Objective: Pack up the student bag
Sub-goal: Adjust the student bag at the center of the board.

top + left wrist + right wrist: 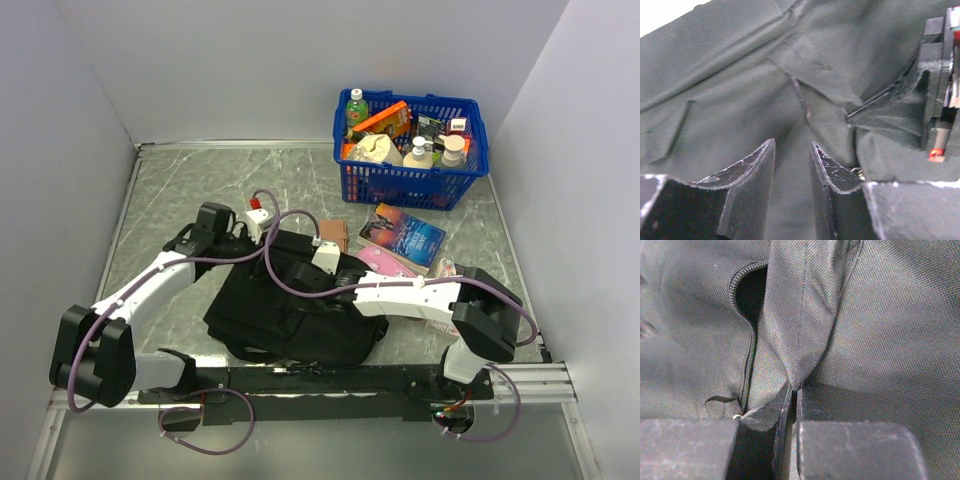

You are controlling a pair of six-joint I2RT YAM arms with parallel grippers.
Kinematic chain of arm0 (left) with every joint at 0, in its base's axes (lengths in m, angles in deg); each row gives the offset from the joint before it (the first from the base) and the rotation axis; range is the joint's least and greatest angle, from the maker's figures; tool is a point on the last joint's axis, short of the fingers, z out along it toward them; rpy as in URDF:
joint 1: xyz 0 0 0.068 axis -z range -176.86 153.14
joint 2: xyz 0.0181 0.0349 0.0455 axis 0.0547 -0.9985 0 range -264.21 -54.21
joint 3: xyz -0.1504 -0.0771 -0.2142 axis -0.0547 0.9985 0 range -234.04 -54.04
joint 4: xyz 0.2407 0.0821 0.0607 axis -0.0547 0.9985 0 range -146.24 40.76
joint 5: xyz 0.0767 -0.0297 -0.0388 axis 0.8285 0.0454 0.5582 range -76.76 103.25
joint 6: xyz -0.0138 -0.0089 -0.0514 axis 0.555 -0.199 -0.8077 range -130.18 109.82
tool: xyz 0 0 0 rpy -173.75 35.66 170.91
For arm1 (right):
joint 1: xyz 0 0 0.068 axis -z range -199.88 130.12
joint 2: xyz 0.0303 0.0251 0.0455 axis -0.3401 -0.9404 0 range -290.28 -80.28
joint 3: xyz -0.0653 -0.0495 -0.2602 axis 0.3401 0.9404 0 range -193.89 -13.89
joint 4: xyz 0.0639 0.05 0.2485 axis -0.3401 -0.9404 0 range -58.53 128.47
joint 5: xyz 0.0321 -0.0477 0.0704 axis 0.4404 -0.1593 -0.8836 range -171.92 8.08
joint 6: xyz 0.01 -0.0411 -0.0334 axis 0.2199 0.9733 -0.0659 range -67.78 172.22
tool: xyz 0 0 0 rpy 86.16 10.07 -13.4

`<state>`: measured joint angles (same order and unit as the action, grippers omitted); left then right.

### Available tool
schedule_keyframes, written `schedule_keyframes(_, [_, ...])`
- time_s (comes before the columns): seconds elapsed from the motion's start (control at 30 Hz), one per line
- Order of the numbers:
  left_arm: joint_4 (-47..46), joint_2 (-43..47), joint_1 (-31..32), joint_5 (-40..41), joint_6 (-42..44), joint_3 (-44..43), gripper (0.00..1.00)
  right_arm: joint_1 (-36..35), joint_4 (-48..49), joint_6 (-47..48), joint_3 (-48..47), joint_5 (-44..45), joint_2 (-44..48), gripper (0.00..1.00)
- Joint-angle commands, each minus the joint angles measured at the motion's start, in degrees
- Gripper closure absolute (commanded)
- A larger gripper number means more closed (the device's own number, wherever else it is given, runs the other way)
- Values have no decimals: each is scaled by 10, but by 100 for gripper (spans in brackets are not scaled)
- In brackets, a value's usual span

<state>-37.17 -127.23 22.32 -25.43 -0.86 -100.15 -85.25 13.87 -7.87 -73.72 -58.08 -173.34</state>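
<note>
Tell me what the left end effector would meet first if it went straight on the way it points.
The bag: its black fabric fills the view straight ahead of the open left end effector. It looks very close, though depth is hard to judge.

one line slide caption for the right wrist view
The right tool pinches a fold of the black student bag beside its partly open zipper.

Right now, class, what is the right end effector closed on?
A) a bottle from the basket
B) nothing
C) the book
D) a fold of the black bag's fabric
D: the right wrist view shows the right end effector pinching a raised fold of the student bag beside its zipper.
</note>
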Motion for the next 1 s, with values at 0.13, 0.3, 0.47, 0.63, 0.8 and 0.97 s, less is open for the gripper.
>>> schedule_keyframes(0.13, [-45, 11, 51, 59, -85, 0, 59, 11, 81, -19, 64, -47, -13, 100])
schedule_keyframes(0.3, [-52, -13, 74, 88, -76, -12, 55, 14, 96, -18, 72, -52, -16, 100])
schedule_keyframes(0.47, [-65, -26, 75, 154, -58, -21, 55, 17, 125, -14, 83, -59, -10, 100])
schedule_keyframes(0.63, [-66, -18, 146, 287, -26, -14, 55, 18, 131, -1, 64, -70, -24, 100])
schedule_keyframes(0.8, [-63, -17, 165, 320, -10, -33, 55, 18, 139, 6, 55, -80, -35, 100])
schedule_keyframes(0.97, [-66, -10, 194, 378, -2, -24, 54, 23, 144, 10, 61, -80, -30, 100])
